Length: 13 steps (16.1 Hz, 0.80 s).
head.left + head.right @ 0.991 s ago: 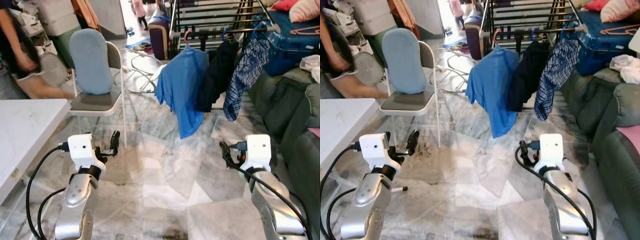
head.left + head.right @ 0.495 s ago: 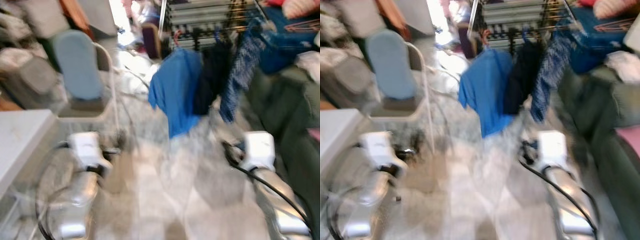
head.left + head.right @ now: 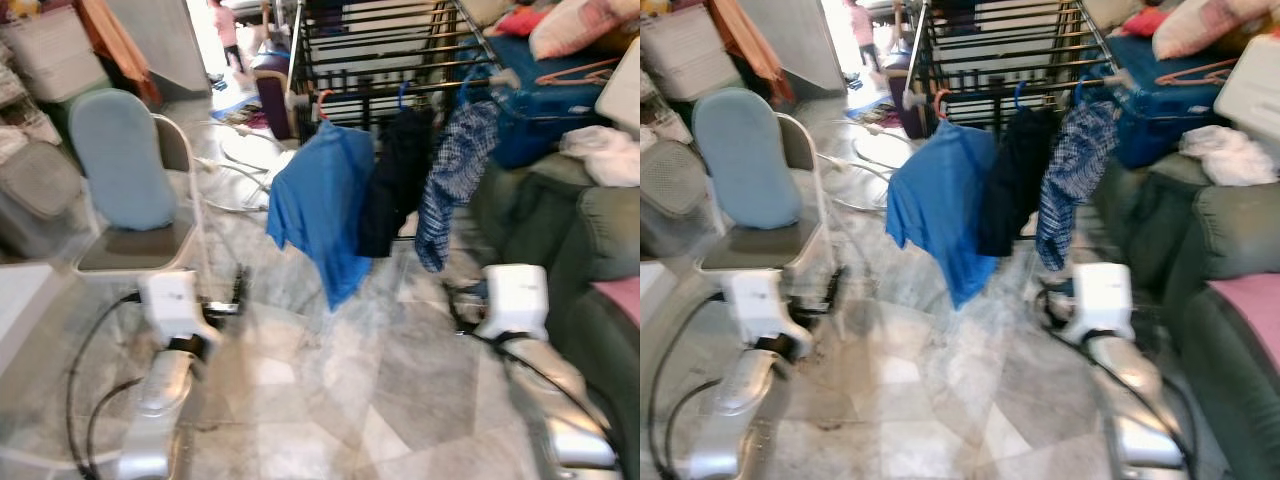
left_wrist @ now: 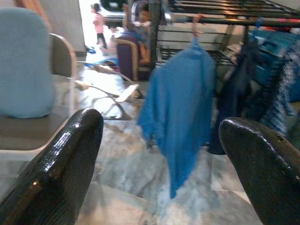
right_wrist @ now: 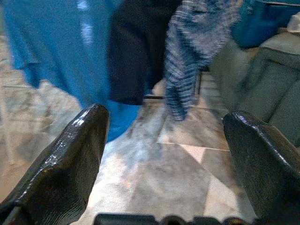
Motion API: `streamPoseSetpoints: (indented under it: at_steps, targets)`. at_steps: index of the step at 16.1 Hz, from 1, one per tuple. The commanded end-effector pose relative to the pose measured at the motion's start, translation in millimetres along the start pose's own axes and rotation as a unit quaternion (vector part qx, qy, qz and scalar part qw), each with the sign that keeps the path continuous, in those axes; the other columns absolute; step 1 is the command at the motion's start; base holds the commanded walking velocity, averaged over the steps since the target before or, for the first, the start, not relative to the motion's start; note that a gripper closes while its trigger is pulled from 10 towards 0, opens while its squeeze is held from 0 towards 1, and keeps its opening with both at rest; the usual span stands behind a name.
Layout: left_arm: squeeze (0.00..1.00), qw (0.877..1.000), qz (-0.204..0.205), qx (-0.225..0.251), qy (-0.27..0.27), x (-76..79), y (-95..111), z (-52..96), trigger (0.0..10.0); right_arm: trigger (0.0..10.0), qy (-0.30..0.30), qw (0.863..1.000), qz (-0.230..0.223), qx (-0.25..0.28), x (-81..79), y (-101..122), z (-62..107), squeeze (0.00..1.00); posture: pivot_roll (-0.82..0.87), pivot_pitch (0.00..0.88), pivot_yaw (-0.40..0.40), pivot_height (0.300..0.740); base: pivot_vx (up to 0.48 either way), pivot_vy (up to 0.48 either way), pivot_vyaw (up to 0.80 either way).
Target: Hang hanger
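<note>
A black drying rack (image 3: 380,60) stands ahead. On its front rail hang a blue shirt (image 3: 318,200) on an orange hanger (image 3: 322,98), a black garment (image 3: 392,180) and a checked shirt (image 3: 448,175), each on a blue hanger. Another orange hanger (image 3: 572,72) lies on the blue suitcase (image 3: 545,110) at the right. My left gripper (image 3: 238,288) is open and empty, held low above the floor. My right gripper (image 3: 452,298) is also open and empty, low and short of the clothes. The blue shirt (image 4: 180,108) lies between the left fingers in the left wrist view.
A white folding chair with a light blue back (image 3: 120,165) stands at the left, a white table corner (image 3: 15,310) beside it. A dark green sofa (image 3: 590,240) runs along the right with white cloth (image 3: 600,152) and pillows. Marble floor (image 3: 330,400) lies open between my arms.
The camera has moved forward and turned, so the rack and clothes sit closer and more central. The person at the far left has left the picture. Both grippers keep their pose.
</note>
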<state>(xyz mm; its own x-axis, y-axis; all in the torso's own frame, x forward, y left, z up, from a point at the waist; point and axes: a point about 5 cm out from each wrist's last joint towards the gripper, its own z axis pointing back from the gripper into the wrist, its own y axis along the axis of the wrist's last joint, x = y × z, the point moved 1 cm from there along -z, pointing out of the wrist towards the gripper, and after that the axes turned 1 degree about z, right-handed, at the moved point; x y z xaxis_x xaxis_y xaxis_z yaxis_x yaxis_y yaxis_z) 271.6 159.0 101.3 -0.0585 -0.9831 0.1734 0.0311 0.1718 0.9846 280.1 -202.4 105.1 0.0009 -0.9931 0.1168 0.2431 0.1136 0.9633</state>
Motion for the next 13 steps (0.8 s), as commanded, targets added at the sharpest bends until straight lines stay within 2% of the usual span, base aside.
streamPoseSetpoints:
  at_steps: [1, 7, 8, 11, 13]
  targets:
    - [0.00, 1.000, -0.011, 0.000, 0.021, -12.5, 3.2, 2.2, 10.0, 10.0, 0.017, 1.000, -0.007, 0.009, -11.1, 5.7, -1.2, 0.00, -0.16, 0.005, 0.102, 0.740, 0.330, 0.349, 0.00]
    - [0.00, 1.000, -0.015, -0.005, 0.025, -15.3, 0.6, 3.9, 10.0, 10.0, 0.013, 1.000, -0.006, 0.011, -11.7, 7.6, -2.6, 0.00, -0.15, 0.004, 0.103, 0.740, 0.314, 0.363, 0.00]
    - [0.00, 0.999, -0.027, -0.008, 0.034, -16.3, 0.5, 3.6, 10.0, 10.0, 0.008, 1.000, -0.005, 0.006, -10.2, 5.2, -2.3, 0.00, -0.15, 0.004, 0.103, 0.740, 0.000, 0.000, 0.00]
    - [0.00, 0.999, -0.025, -0.008, 0.040, -14.7, -0.5, 4.9, 10.0, 10.0, 0.025, 1.000, -0.005, 0.000, -14.9, 3.2, -2.4, 0.00, -0.14, 0.003, 0.096, 0.740, 0.000, 0.000, 0.00]
    - [0.00, 0.999, -0.022, -0.003, 0.042, -12.5, 0.5, 6.0, 10.0, 10.0, 0.033, 0.999, 0.010, 0.006, -18.6, 6.8, -3.7, 0.00, -0.14, 0.000, 0.075, 0.740, 0.000, 0.000, 0.00]
